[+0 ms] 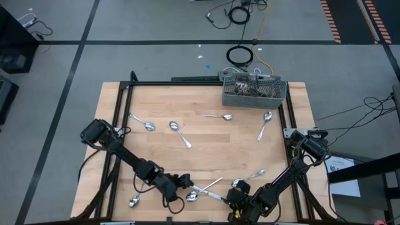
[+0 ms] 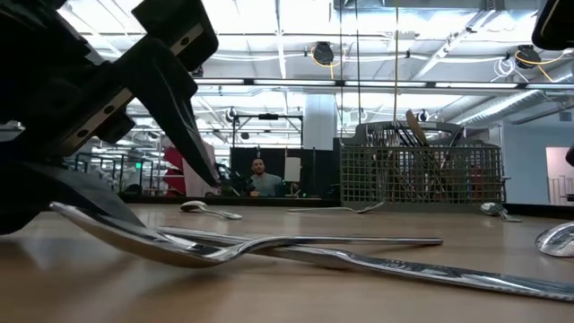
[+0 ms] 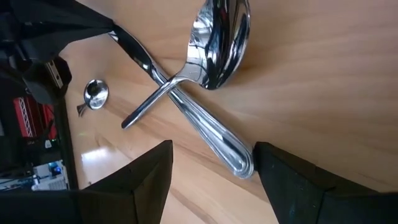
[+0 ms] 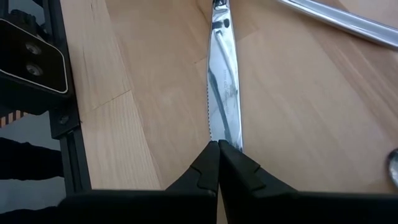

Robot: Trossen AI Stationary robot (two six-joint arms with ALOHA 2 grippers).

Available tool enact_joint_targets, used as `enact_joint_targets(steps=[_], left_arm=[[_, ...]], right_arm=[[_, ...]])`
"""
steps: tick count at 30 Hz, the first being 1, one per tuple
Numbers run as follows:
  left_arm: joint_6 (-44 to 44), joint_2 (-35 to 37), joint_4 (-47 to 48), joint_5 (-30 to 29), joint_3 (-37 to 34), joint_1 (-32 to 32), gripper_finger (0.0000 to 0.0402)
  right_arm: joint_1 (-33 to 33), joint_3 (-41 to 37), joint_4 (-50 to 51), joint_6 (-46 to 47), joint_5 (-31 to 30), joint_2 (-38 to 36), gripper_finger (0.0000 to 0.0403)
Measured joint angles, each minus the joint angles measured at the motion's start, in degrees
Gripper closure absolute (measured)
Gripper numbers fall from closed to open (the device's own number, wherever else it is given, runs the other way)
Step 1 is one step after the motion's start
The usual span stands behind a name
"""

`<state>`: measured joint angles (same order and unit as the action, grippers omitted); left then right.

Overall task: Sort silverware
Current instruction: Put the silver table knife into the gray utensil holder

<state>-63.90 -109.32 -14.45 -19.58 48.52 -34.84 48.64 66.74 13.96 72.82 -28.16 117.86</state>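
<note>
While grey floor with cables surrounds it, the light wooden desk (image 1: 206,150) carries a grey wire-mesh basket (image 1: 253,94) at its far edge. Seven shiny metal spoons (image 1: 178,131) lie scattered, plus one knife (image 4: 222,81) crossing one of them near the front. Left claw (image 3: 211,171) open wide around the knife handle; right claw (image 4: 218,155) pinched closed, tips touching the knife's blade.

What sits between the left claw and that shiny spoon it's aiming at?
A knife handle. The open left claw faces the shiny metal spoon, but a slim silver-coloured knife handle lies crossed with the spoon's handle, so a grab may catch both.
</note>
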Motion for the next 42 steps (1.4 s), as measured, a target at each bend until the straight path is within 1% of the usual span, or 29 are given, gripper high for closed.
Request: enact_joint_targets(steps=[5, 9, 15, 21, 23, 26, 29, 32, 39, 42], left_arm=[[-2.8, -0.2, -1.0, 1.1, 0.7, 0.5, 0.0159], [-2.2, -1.4, -1.4, 1.5, 1.0, 1.4, 0.0159], [5.5, -1.7, 2.1, 0.8, 1.3, 1.4, 0.0159], [13.6, -1.7, 7.0, -4.3, 1.5, -0.8, 0.0159], [14.3, -1.5, 8.2, -6.3, 1.5, -1.0, 0.0159], [13.7, -0.9, 9.2, -8.4, 1.3, -1.0, 0.0159], [10.2, -0.6, 9.4, -9.0, 1.2, -0.9, 0.0159], [6.9, -0.6, 9.1, -8.9, 1.2, -1.0, 0.0159], [3.4, -0.6, 8.1, -7.9, 1.0, -0.9, 0.0159], [2.8, -0.5, 7.8, -6.7, 0.9, -0.6, 0.0159]], right_arm=[[0.0, 0.0, -0.4, 0.0, 0.0, 0.0, 0.0403], [-0.1, 0.1, -0.6, 0.0, -0.2, 0.0, 0.0403], [-0.2, 0.1, -0.8, 0.0, 0.8, 0.0, 0.0403], [-0.1, 0.1, -1.0, 0.0, 1.1, 0.0, 0.0403], [-0.1, 0.1, -1.0, -0.4, 1.1, 0.0, 0.0403], [0.0, 0.1, -1.1, -1.4, 1.1, 0.0, 0.0403], [0.4, 0.1, -1.2, -4.7, 1.3, 0.0, 0.0403], [0.7, 0.2, -0.6, -7.3, 4.0, 0.0, 0.0403], [0.9, 0.2, 0.6, -5.5, 5.6, -0.2, 0.0403], [1.0, 0.3, 1.6, -2.9, 5.8, -0.2, 0.0403]])
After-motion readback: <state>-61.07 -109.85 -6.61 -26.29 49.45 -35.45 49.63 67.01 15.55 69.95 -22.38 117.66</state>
